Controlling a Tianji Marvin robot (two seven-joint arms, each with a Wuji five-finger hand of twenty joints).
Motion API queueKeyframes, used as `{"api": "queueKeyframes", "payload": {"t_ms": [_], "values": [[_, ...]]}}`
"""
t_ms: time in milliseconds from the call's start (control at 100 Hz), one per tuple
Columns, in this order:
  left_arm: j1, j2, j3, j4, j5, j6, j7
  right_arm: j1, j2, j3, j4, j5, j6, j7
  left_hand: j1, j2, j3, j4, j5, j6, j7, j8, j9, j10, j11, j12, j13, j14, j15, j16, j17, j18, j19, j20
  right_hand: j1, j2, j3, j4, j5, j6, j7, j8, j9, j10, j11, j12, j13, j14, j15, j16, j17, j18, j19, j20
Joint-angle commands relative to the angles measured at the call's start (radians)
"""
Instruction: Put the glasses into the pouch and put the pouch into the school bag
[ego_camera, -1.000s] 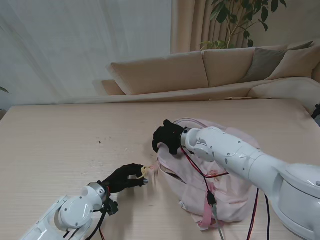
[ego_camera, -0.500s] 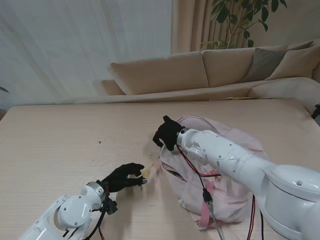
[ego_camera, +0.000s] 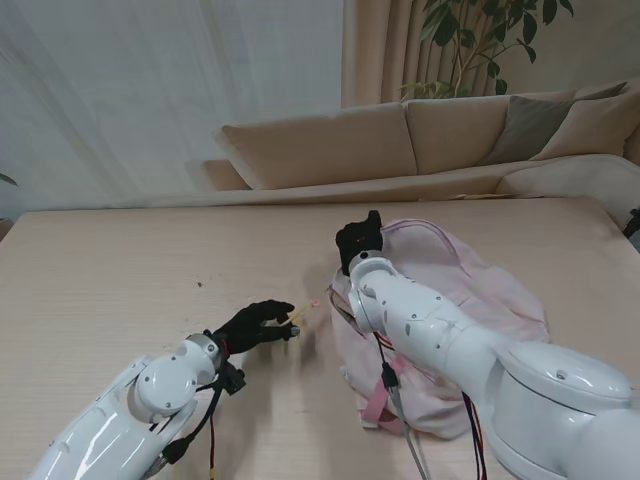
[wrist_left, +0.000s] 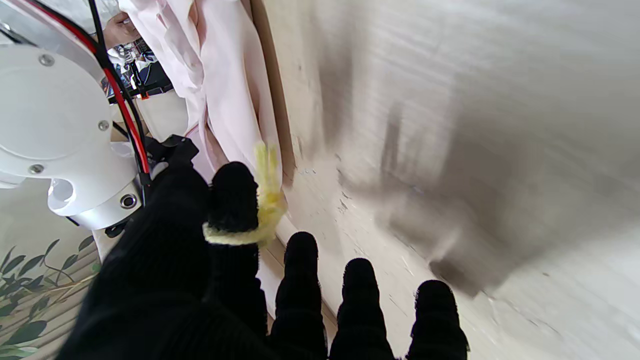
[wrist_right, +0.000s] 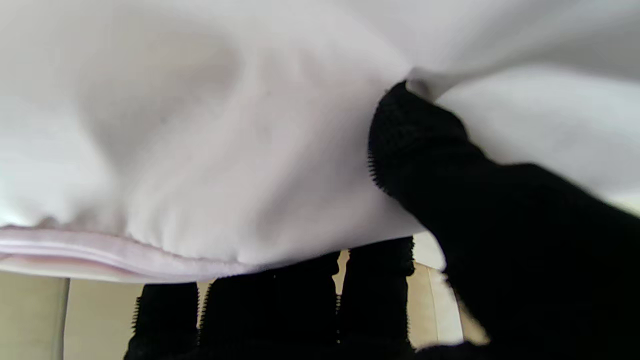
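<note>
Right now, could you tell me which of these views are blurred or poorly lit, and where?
Left wrist view: the pale wooden table is smeared by motion blur, with broad soft shadows; the yellow cord on the black-gloved left hand is fuzzy. Right wrist view: the pale pink fabric school bag fills the frame, soft and out of focus. Stand view: evenly lit, sharp.

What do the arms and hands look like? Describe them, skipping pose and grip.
Both arms are glossy white rounded shells with red and black cables along them. The left hand and right hand are five-fingered and covered in black knit gloves.
</note>
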Motion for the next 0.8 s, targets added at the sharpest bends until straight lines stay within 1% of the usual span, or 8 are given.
{"api": "queueKeyframes", "payload": {"t_ms": [0,80,150,310,390,500,620,790], "values": [[-0.036,-0.027,0.010,0.017,-0.016,0.006,-0.012,-0.004,-0.014,-0.005,0.018,0.002,0.004,0.009,0.038,0.016,-0.017,0.009,-0.026,-0.053,-0.002,-0.013,0.003,-0.012,0.007,0.016,-0.001,-0.008,-0.001,0.014,-0.003,0.005,0.027,0.007,0.030,-0.013,0.138,-0.039,0.032,0.020,0.023,-0.010,0.103,0.138,0.101,0.067,0.068,0.017,0.038,-0.012,0.012,0.035,0.028,0.018],[-0.073,-0.041,0.042,0.051,-0.064,0.019,-0.008,-0.006,-0.032,-0.010,0.054,0.016,0.011,-0.007,0.053,0.016,-0.018,0.007,-0.022,-0.026,0.003,-0.023,-0.001,-0.012,0.011,0.018,-0.008,-0.010,-0.001,0.015,-0.009,-0.001,0.026,0.009,0.029,-0.019,0.141,-0.042,0.036,0.026,0.022,-0.011,0.110,0.139,0.097,0.067,0.076,0.022,0.038,-0.019,0.021,0.039,0.029,0.019],[-0.089,-0.046,0.064,0.065,-0.089,0.023,-0.017,-0.006,-0.044,-0.014,0.076,0.025,0.024,-0.015,0.056,0.020,-0.020,0.006,-0.019,-0.012,0.007,-0.028,-0.005,-0.012,0.013,0.019,-0.011,-0.013,-0.001,0.015,-0.013,-0.004,0.026,0.010,0.032,-0.020,0.142,-0.042,0.037,0.030,0.023,-0.010,0.113,0.141,0.094,0.068,0.080,0.027,0.039,-0.022,0.030,0.040,0.031,0.021],[-0.084,-0.041,0.082,0.061,-0.075,0.012,-0.028,-0.006,-0.056,-0.010,0.096,0.038,0.039,-0.026,0.063,0.025,-0.018,0.006,-0.006,0.020,0.021,-0.041,0.001,-0.012,0.021,0.020,-0.004,-0.012,0.005,0.017,-0.005,0.000,0.030,0.013,0.034,-0.015,0.141,-0.041,0.038,0.033,0.023,-0.009,0.112,0.140,0.091,0.069,0.078,0.029,0.041,-0.025,0.039,0.037,0.033,0.023],[-0.059,-0.036,0.070,0.032,-0.087,0.034,-0.042,-0.005,-0.058,-0.011,0.100,0.037,0.038,-0.030,0.073,0.019,-0.010,0.005,0.005,0.046,0.025,-0.058,-0.003,-0.010,0.024,0.021,-0.015,-0.013,0.005,0.017,-0.017,-0.006,0.026,0.012,0.033,-0.014,0.141,-0.040,0.037,0.029,0.023,-0.008,0.113,0.138,0.090,0.070,0.080,0.029,0.043,-0.026,0.046,0.035,0.036,0.025],[-0.005,-0.018,0.047,-0.026,-0.048,0.047,-0.060,0.001,-0.074,-0.020,0.129,0.045,0.050,-0.035,0.064,0.021,-0.010,0.005,0.008,0.036,0.025,-0.065,-0.004,-0.008,0.024,0.019,-0.013,-0.011,0.005,0.016,-0.013,-0.003,0.028,0.014,0.030,-0.015,0.141,-0.041,0.037,0.031,0.025,-0.007,0.116,0.138,0.090,0.071,0.084,0.029,0.048,-0.026,0.053,0.032,0.041,0.028],[0.044,-0.013,0.030,-0.076,-0.039,0.058,-0.056,0.004,-0.095,-0.028,0.165,0.059,0.066,-0.043,0.066,0.021,-0.006,0.006,0.005,0.037,0.026,-0.066,-0.006,-0.006,0.020,0.017,-0.016,-0.010,0.002,0.015,-0.017,-0.005,0.026,0.014,0.028,-0.022,0.141,-0.043,0.041,0.032,0.025,-0.009,0.121,0.139,0.094,0.072,0.089,0.033,0.056,-0.025,0.062,0.030,0.049,0.032],[0.101,-0.003,0.025,-0.131,-0.039,0.042,-0.066,0.004,-0.118,-0.034,0.203,0.075,0.088,-0.056,0.066,0.023,-0.004,0.006,0.002,0.032,0.027,-0.061,-0.007,-0.006,0.018,0.016,-0.018,-0.010,-0.001,0.014,-0.018,-0.006,0.026,0.015,0.030,-0.029,0.144,-0.045,0.044,0.039,0.029,-0.011,0.127,0.142,0.096,0.072,0.092,0.037,0.063,-0.027,0.073,0.022,0.057,0.038]]}}
